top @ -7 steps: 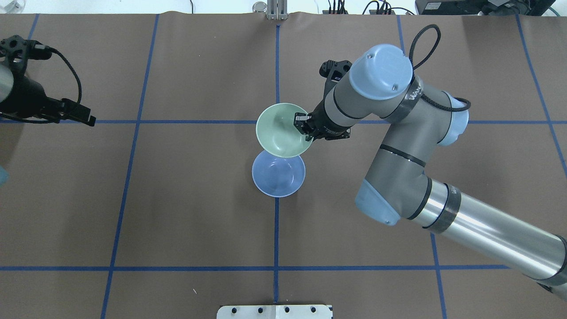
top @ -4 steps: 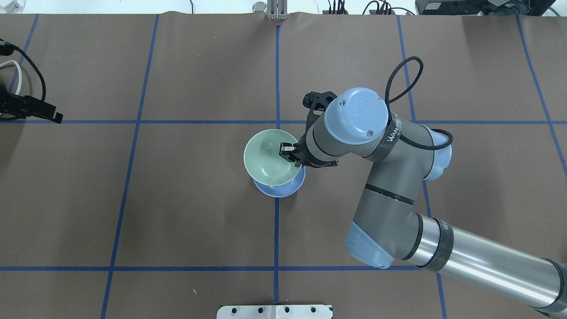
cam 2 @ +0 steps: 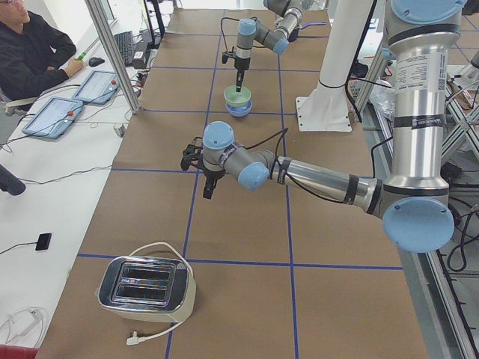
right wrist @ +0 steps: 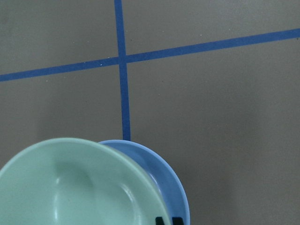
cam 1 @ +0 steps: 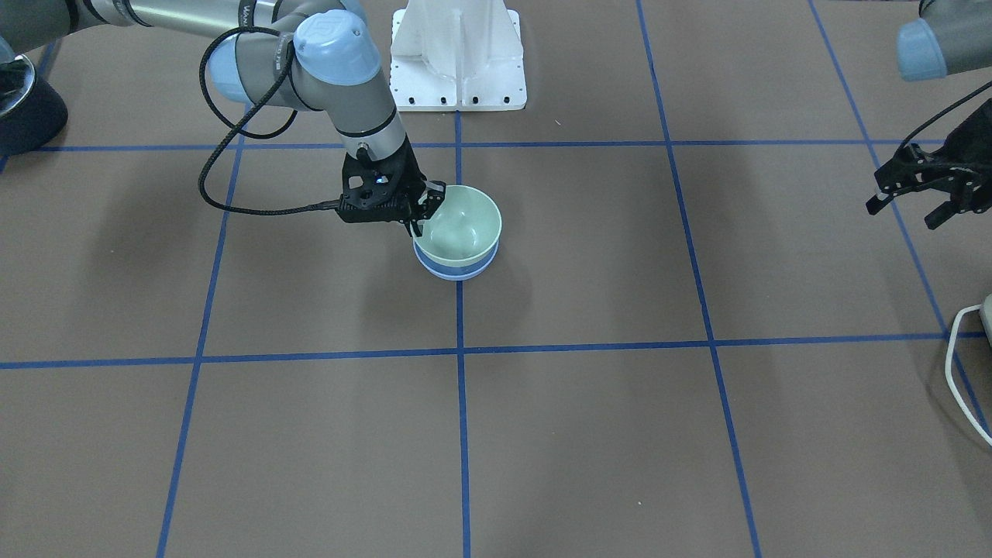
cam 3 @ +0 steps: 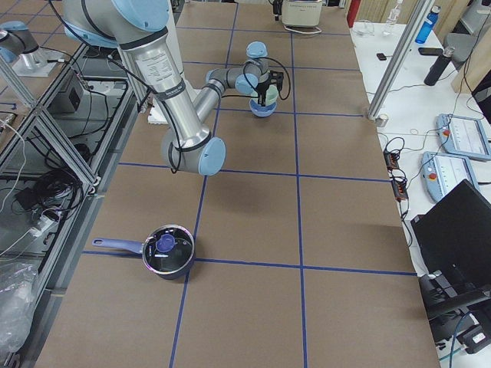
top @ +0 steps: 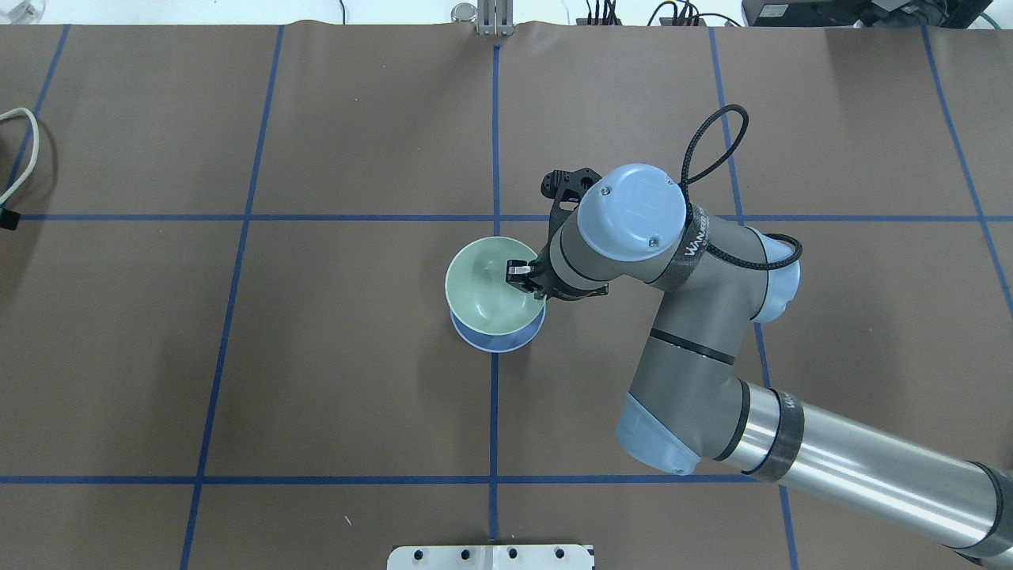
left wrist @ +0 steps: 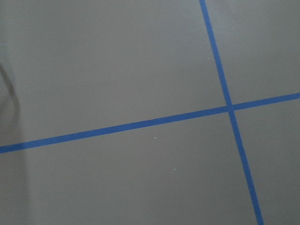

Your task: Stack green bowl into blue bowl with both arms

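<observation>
My right gripper (top: 522,279) is shut on the near rim of the green bowl (top: 484,286). It holds the bowl slightly tilted, just above the blue bowl (top: 500,340), whose rim shows beneath. In the front-facing view the green bowl (cam 1: 465,223) covers most of the blue bowl (cam 1: 457,270), with the right gripper (cam 1: 422,211) at its rim. The right wrist view shows the green bowl (right wrist: 70,187) over the blue bowl (right wrist: 166,180). My left gripper (cam 1: 903,205) is open and empty, far off to the side above the table, out of the overhead view.
A white base pedestal (cam 1: 457,54) stands at the robot's side of the table. A toaster (cam 2: 146,288) with a white cable (top: 24,138) sits at the table's left end. A dark pot (cam 3: 167,253) with a lid sits at the right end.
My right gripper has carried the green bowl toward the robot and lowered it over the blue bowl. My left arm has drawn back to the left, out of the overhead view.
</observation>
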